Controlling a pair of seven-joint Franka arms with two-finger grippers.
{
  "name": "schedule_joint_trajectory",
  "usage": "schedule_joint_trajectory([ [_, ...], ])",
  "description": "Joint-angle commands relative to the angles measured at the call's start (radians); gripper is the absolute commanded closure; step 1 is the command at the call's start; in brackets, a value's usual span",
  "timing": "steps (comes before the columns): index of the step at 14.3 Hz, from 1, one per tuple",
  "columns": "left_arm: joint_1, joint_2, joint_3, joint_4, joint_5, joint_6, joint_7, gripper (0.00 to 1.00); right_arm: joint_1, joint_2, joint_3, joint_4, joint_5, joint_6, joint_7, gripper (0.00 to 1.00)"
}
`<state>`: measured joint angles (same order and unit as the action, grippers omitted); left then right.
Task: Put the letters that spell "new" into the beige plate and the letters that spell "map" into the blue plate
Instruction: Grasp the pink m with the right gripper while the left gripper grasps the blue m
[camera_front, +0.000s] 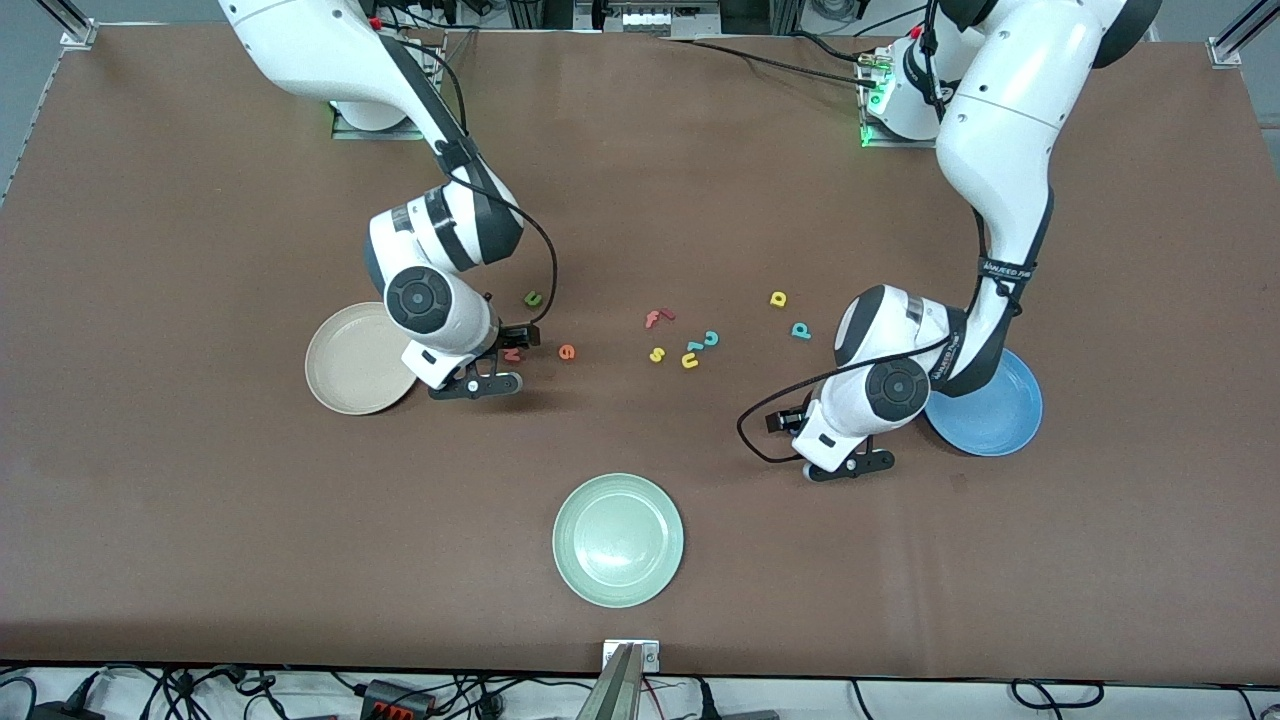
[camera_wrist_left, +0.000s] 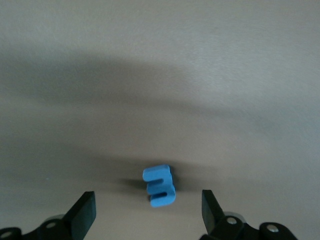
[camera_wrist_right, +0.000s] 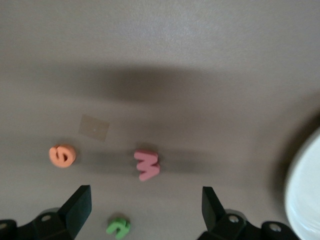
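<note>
While both plates are bare, the right gripper (camera_wrist_right: 142, 205) is held spread over the w (camera_wrist_right: 147, 164) beside the beige plate (camera_front: 345, 370), the left gripper (camera_wrist_left: 148, 210) spread over the m (camera_wrist_left: 160, 186); lowering and closing are needed.

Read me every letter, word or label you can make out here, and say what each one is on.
"n": green toy letter
"e": orange toy letter
"w": pink toy letter
"m": blue toy letter
"a": yellow rounded letter
"p": teal toy letter
"f": red letter
"s": yellow letter
"c": teal letter
Black band on the left arm: white print, too small to read.
</note>
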<state>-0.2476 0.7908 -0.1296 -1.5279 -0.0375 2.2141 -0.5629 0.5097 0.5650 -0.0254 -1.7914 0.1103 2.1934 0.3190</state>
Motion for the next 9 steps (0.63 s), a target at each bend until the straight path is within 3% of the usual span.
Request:
schedule_joint_trajectory([
  [1, -0.009, 0.037, 0.001, 0.035, 0.01, 0.006, -0.06, 0.37, 0.039, 0.002, -0.014, -0.049, 0.0, 0.083, 0.029, 0.12],
  [3, -0.009, 0.044, 0.001, 0.034, 0.01, 0.019, -0.068, 0.49, 0.041, 0.024, -0.014, -0.051, 0.002, 0.115, 0.031, 0.17],
  [6, -0.018, 0.042, 0.001, 0.034, 0.013, 0.019, -0.072, 0.75, 0.052, 0.032, -0.016, -0.051, -0.003, 0.12, 0.075, 0.28],
  [9, -0.012, 0.028, 0.004, 0.035, 0.025, 0.003, -0.058, 0.85, 0.066, 0.044, -0.025, -0.051, -0.004, 0.12, 0.077, 0.29],
])
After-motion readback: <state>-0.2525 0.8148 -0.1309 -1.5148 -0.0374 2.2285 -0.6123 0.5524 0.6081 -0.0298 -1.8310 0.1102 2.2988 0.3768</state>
